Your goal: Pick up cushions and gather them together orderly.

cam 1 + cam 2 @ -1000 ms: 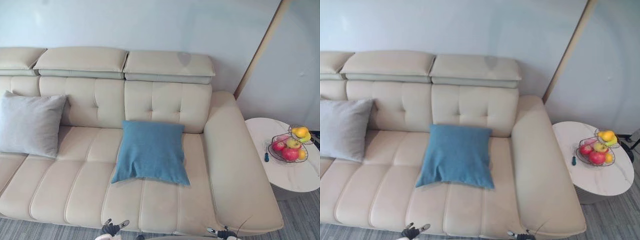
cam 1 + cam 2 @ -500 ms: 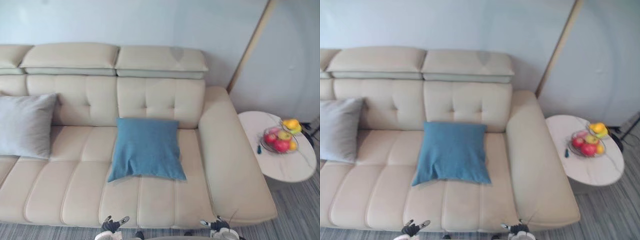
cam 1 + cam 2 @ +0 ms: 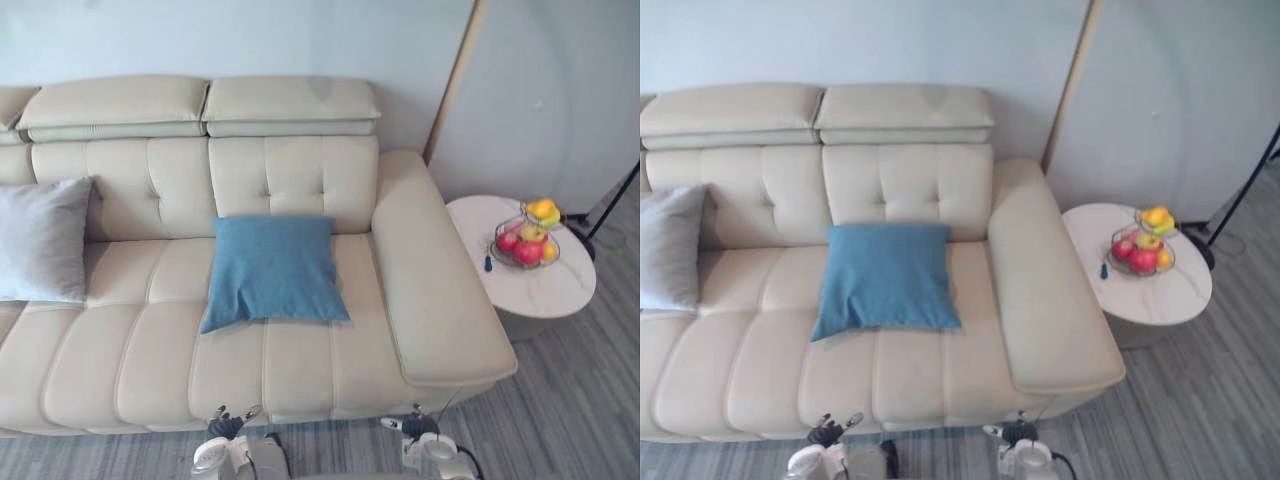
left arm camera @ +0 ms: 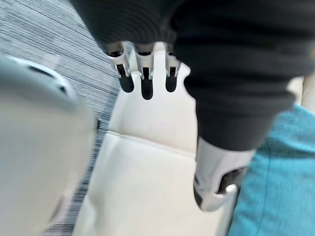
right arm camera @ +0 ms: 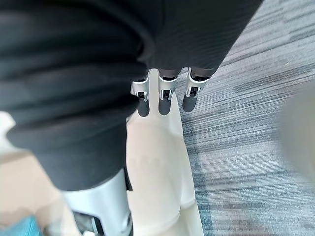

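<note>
With fingers straight, apart & empty on left hand [image 3: 226, 426] and right hand [image 3: 413, 428], both low by front edge of cream leather sofa [image 3: 440, 300]: fwd on seat, nearer left hand, square blue fabric cushion [image 3: 272, 270]; grey fabric cushion [image 3: 40, 240] well off leftward.

Both eye views look down at the right part of the sofa [image 3: 150, 360]. The wrist views look closely past the left hand [image 4: 142, 86] and right hand [image 5: 165, 101] at its edge.
</note>
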